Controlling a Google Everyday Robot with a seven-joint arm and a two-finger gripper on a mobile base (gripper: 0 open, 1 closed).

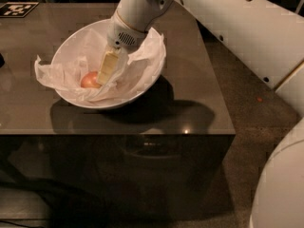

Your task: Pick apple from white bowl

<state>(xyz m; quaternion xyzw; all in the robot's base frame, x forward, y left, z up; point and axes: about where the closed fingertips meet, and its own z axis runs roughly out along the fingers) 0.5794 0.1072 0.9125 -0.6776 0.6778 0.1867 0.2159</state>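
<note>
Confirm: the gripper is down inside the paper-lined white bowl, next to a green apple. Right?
The apple is red-orange, not green, as the camera view shows. Otherwise yes: the gripper is down inside the paper-lined white bowl, next to it.

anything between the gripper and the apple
Nothing shows between them in the camera view: the gripper is inside the bowl, right beside the apple, with paper around them.

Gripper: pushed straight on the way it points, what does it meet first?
Probably the apple: the gripper points down into the white bowl right beside it. Depth is unclear, so it might meet the paper instead.
</note>
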